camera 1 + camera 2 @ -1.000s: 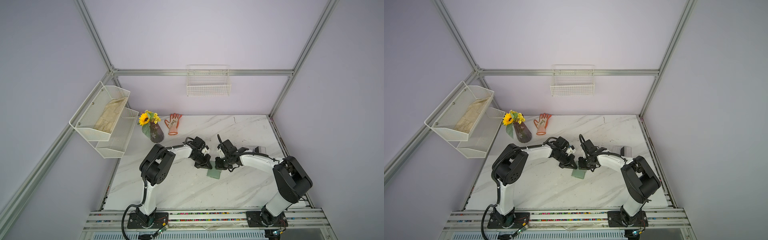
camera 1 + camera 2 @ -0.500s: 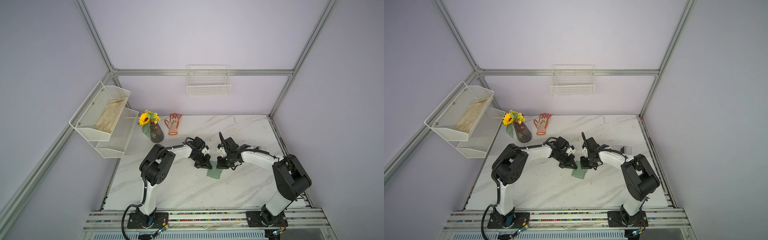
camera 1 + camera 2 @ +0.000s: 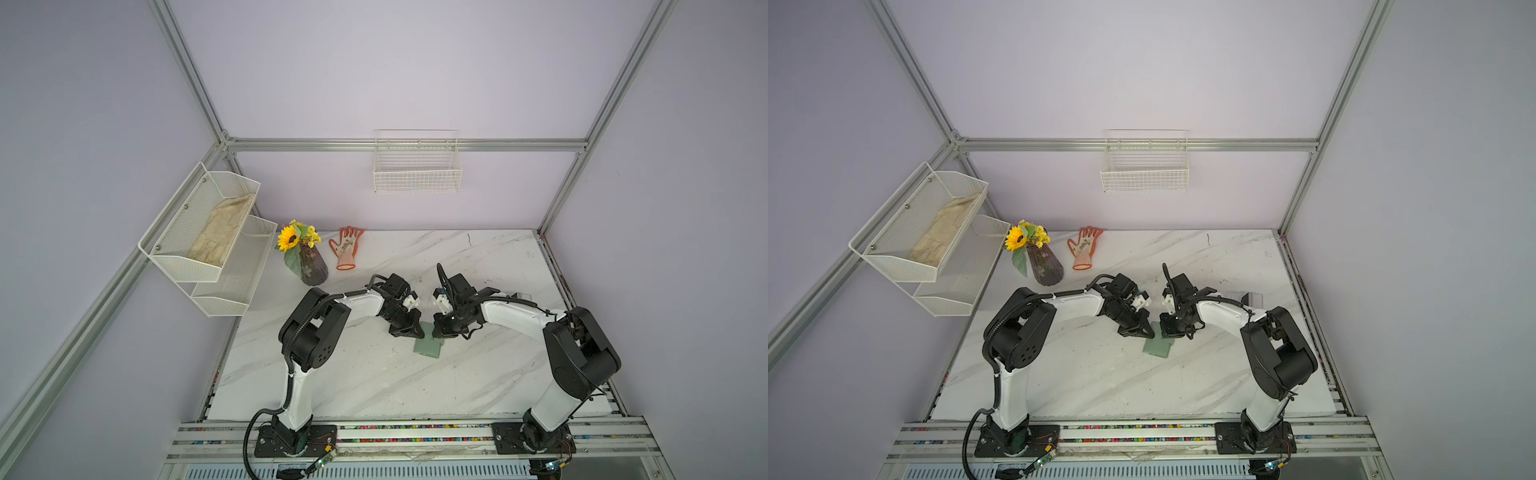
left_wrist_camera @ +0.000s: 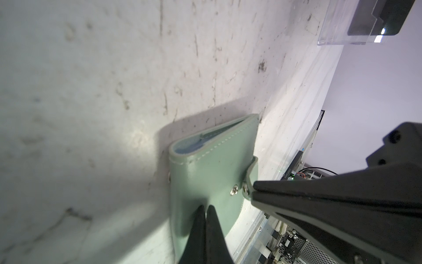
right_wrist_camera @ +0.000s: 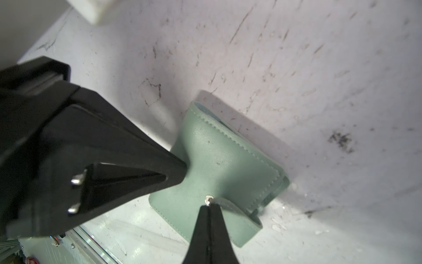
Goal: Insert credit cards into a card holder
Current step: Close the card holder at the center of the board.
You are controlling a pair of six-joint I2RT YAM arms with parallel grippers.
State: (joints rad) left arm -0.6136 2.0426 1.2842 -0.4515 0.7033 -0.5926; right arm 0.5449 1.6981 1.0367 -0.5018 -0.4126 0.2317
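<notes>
The card holder [image 3: 428,349] lies folded on the surface [image 3: 374,382], just below frame centre in both top views. The left gripper [image 4: 204,208] is closed, its tips pressing on the holder's cover. The right gripper [image 5: 209,205] is closed on the snap tab strap [image 5: 237,211] at the holder's edge.
</notes>
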